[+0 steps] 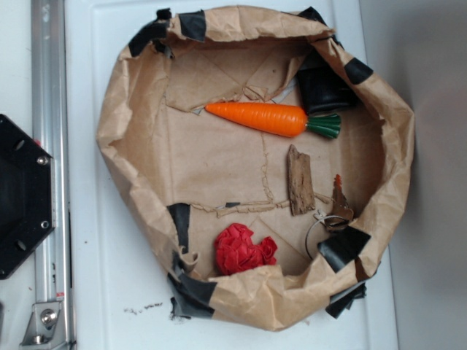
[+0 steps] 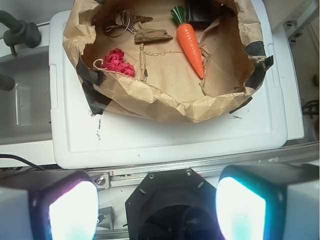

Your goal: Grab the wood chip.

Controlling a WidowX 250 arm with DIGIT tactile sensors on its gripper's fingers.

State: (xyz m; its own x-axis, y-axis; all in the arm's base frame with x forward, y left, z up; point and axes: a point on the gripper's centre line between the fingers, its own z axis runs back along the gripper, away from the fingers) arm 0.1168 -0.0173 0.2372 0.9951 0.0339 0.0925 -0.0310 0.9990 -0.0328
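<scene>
Wood chip: flat, rough-edged sliver of brown wood point(image 1: 299, 179), lying on the floor of the crumpled brown paper nest point(image 1: 117, 131), near its right wall.
Above it: orange plastic toy carrot with green top point(image 1: 263, 117), close by, not touching.
Right of it: small brown red-tipped piece on a wire ring point(image 1: 337, 206).
Lower left: crumpled red paper ball point(image 1: 241, 248), apart.
Under all: white tray point(image 1: 95, 44).
Gripper point(image 2: 155, 207): well away from the nest, fingers point(image 2: 65, 207) spread wide, holding nothing.
</scene>
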